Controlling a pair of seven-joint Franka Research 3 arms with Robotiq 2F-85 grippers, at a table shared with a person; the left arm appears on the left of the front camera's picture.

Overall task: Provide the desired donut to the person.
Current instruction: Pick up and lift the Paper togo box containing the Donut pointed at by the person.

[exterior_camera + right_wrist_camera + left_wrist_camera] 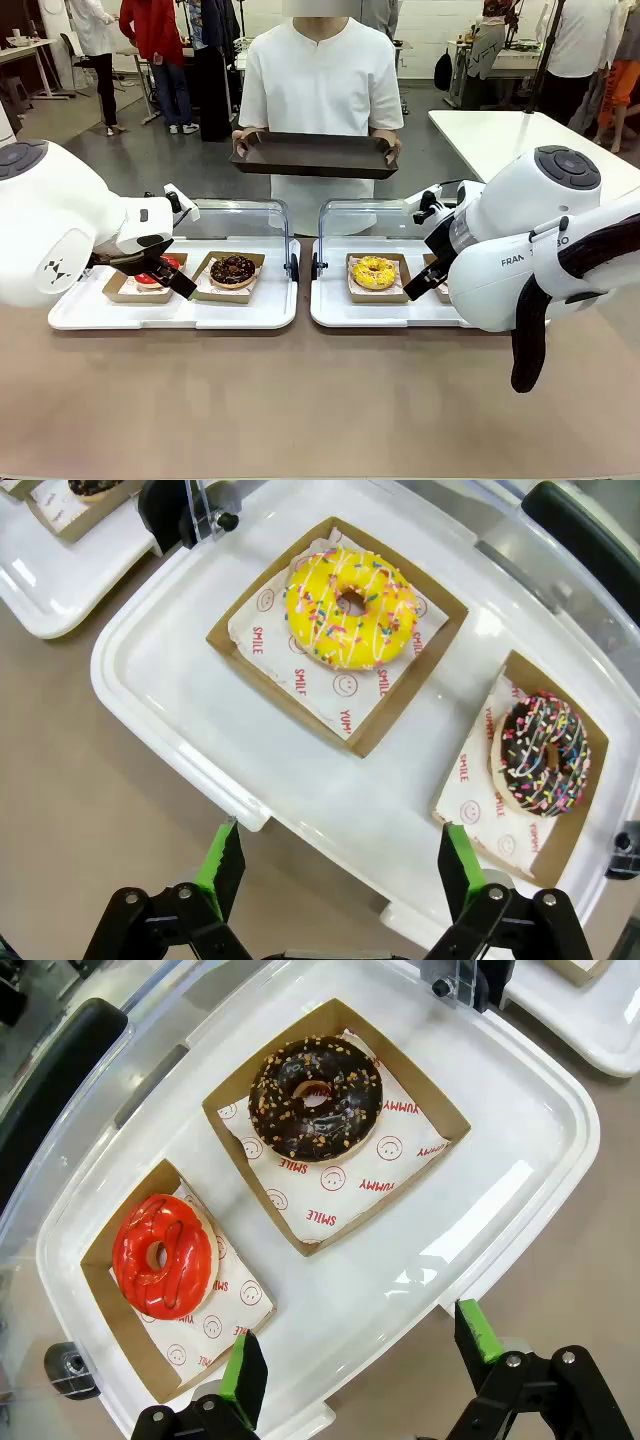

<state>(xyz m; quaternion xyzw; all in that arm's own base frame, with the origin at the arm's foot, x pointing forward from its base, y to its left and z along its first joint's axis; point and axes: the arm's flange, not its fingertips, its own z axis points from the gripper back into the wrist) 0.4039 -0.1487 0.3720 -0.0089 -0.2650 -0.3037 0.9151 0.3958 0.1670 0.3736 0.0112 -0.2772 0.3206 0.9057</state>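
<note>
Four donuts boxed on two white trays, both hands open, person holding a tray

Front view: the person (320, 80) stands at 12 o'clock on the far side of the desk (300, 400), holding a dark brown tray (315, 155) level at the waist. The left white tray (250, 312) is at 8 o'clock and the right white tray (335, 312) at 4 o'clock, side by side with a narrow gap between them. Clear lids (240, 222) stand raised at their far edges. The left hand (172, 280) at 9 o'clock hangs low over the red donut (150, 277) and partly hides it. The chocolate nut donut (233, 268) sits in the next box toward centre. The right hand (415, 288) at 3 o'clock is low over the right white tray, with the yellow donut (374, 272) just beside it on its 9 o'clock side.

Left wrist view: the green pads (245, 1360) are at 6 o'clock and spread wide. The jaws are open and grip nothing, over the tray's near rim. Red donut at 8 o'clock, chocolate nut donut at 12 o'clock, each on printed paper in its own cardboard box (110, 1310). The two boxes sit just beside each other.

Right wrist view: the green pads are spread wide at 6 o'clock, open and holding nothing, over the tray rim. Yellow donut at 12 o'clock, chocolate sprinkle donut (545, 752) at 3 o'clock, each in a separate box.
</note>
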